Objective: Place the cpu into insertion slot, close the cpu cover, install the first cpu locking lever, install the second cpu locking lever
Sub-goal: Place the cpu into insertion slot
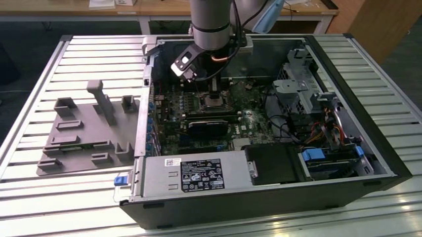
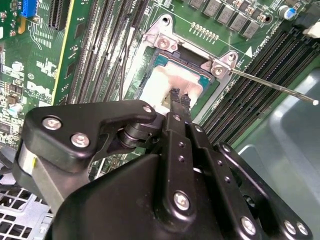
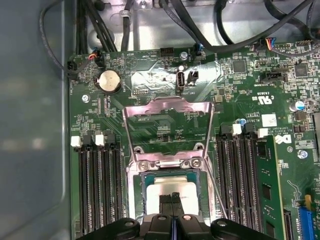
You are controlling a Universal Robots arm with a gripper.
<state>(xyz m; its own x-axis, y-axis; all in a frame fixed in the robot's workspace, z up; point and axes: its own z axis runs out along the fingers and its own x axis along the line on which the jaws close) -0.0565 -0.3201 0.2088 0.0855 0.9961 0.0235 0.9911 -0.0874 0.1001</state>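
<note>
Chip [image 3: 170, 189] top pale silver-grey metal, matt; hinged cover [image 3: 167, 105] bright polished metal; gripper [image 2: 180, 97] matt black with shiny screw heads; circuit board [image 3: 240, 95] glossy green; table [image 1: 79, 49] ribbed reflective metal; holder block [image 1: 72, 148] matt grey plastic.

Slatted metal table [image 1: 99, 59], wooden desk [image 1: 165, 11], dark floor [image 1: 26, 44]

The exterior view looked steeply down from well above the open computer case [image 1: 264, 197] on the slatted table [image 1: 66, 197]. The first wrist view faced the motherboard [image 3: 240, 90] almost squarely, at close range. The second wrist view looked obliquely past the gripper [image 2: 177, 97], closer still. All three views shared the insertion slot [image 1: 212, 102].
</note>
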